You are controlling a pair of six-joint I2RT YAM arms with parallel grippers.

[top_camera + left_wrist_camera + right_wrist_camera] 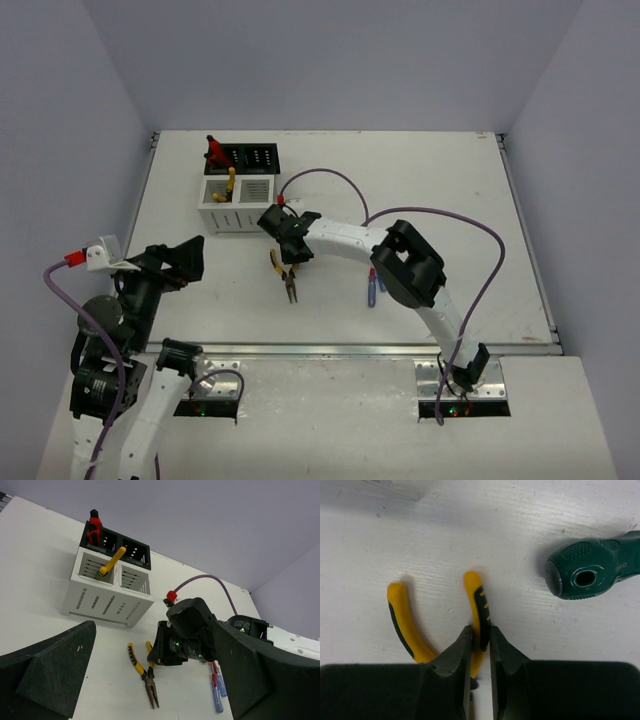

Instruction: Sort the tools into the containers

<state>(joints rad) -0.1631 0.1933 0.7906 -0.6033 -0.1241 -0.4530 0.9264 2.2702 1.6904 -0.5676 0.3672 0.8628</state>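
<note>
Yellow-handled pliers (288, 281) lie on the table with the nose toward the arms. My right gripper (481, 632) is down on them, its jaws pressed on both sides of the right handle (479, 605). In the left wrist view the same pliers (145, 675) lie under the right gripper (151, 656). A green screwdriver (592, 570) lies just right of the pliers. Blue and red screwdrivers (372, 288) lie beside the right arm. The white bin (235, 205) holds a yellow tool (230, 184); the black bin (252, 158) holds red-and-black cutters (215, 152). My left gripper (172, 262) hangs wide open, holding nothing.
The two bins stand back to back at the far left of the white table (450, 180). Purple cables (440, 215) arch over the right arm. A metal rail (350, 349) runs along the table's near edge.
</note>
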